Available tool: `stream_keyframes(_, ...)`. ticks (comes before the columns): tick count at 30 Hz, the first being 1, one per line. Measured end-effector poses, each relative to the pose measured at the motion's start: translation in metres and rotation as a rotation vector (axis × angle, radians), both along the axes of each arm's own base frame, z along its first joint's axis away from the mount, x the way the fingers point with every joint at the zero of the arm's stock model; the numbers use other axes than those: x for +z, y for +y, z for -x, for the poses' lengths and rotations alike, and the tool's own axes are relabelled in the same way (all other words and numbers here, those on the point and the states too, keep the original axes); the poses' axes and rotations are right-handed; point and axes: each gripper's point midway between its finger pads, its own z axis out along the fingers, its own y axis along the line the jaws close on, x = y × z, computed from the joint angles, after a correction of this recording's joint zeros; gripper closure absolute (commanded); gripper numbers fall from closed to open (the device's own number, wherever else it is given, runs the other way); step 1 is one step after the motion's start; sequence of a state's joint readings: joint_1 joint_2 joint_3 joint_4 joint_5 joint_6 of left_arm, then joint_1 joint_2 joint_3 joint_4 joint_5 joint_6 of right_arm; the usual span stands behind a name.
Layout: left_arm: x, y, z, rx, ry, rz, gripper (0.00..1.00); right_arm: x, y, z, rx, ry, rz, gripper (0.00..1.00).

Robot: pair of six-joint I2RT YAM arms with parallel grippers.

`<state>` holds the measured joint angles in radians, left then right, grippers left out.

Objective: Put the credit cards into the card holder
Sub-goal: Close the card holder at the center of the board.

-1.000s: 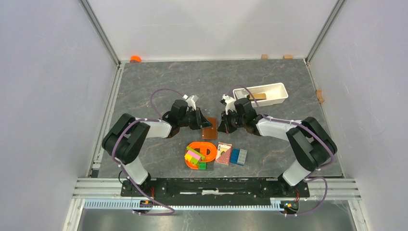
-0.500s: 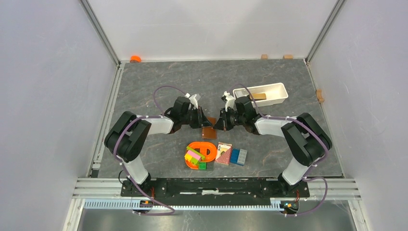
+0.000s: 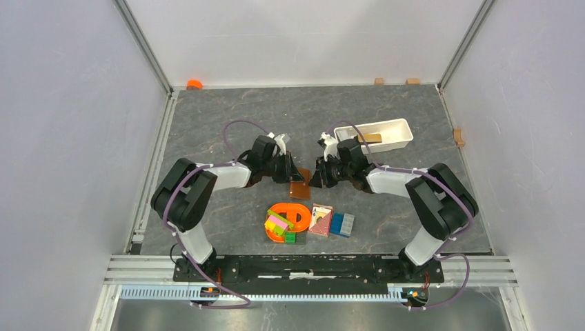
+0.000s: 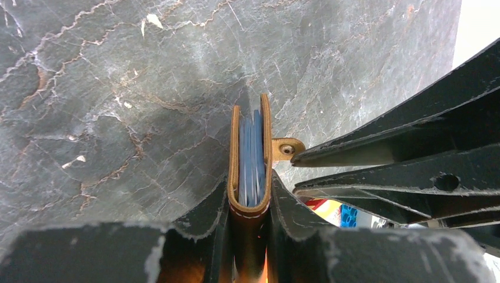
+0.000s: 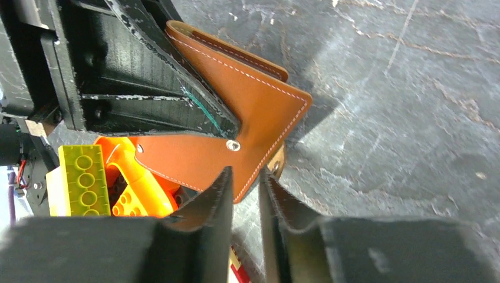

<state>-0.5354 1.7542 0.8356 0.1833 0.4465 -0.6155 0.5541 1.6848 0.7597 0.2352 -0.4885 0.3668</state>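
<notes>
The brown card holder (image 3: 300, 186) is between the two arms, over the table's middle. My left gripper (image 3: 289, 169) is shut on it. In the left wrist view (image 4: 250, 180) the holder (image 4: 250, 212) stands edge-on between my fingers, with bluish credit cards (image 4: 252, 153) inside and a small clasp tab (image 4: 287, 148) sticking out to the right. My right gripper (image 3: 316, 176) is just right of the holder. In the right wrist view (image 5: 244, 171) its fingers are only slightly apart with nothing between them, at the holder's (image 5: 259, 112) lower corner.
Orange and coloured bricks (image 3: 286, 222), a red card pack (image 3: 320, 219) and blue blocks (image 3: 342, 223) lie just in front of the holder. A white tray (image 3: 397, 141) with a brown item stands at the back right. An orange object (image 3: 194, 84) sits at the far left corner.
Both grippers have drawn a little closer together around the card holder. The left wrist has shifted slightly toward the back. The holder stays in the left gripper.
</notes>
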Motion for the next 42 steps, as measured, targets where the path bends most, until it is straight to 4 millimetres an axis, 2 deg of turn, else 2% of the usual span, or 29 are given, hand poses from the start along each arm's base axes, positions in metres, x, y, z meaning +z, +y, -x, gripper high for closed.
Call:
stream_keyframes(4, 0.000, 0.000, 0.000, -0.004, 0.005, -0.023, 0.98, 0.003, -0.008, -0.002, -0.017, -0.030, 0.045, 0.55)
stream_keyframes(9, -0.001, 0.000, 0.000, -0.002, 0.013, -0.044, 0.98, 0.003, -0.015, -0.006, -0.044, -0.061, 0.090, 0.53)
stream_keyframes(17, -0.001, 0.000, 0.001, -0.005, 0.010, -0.051, 0.98, -0.003, -0.018, -0.004, -0.063, -0.060, 0.145, 0.68)
stream_keyframes(27, -0.001, -0.001, 0.001, -0.006, 0.011, -0.051, 0.98, -0.007, -0.015, -0.005, -0.067, -0.045, 0.146, 0.76)
stream_keyframes(32, -0.001, -0.001, 0.001, -0.006, 0.015, -0.054, 0.98, -0.011, -0.014, -0.006, -0.070, -0.033, 0.146, 0.91)
stream_keyframes(34, -0.001, 0.000, 0.001, -0.006, 0.018, -0.056, 0.98, -0.012, -0.014, -0.005, -0.071, -0.027, 0.146, 1.00)
stream_keyframes(42, -0.002, 0.001, 0.001, 0.001, 0.018, -0.066, 0.98, -0.016, -0.017, -0.009, -0.096, -0.028, 0.164, 1.00)
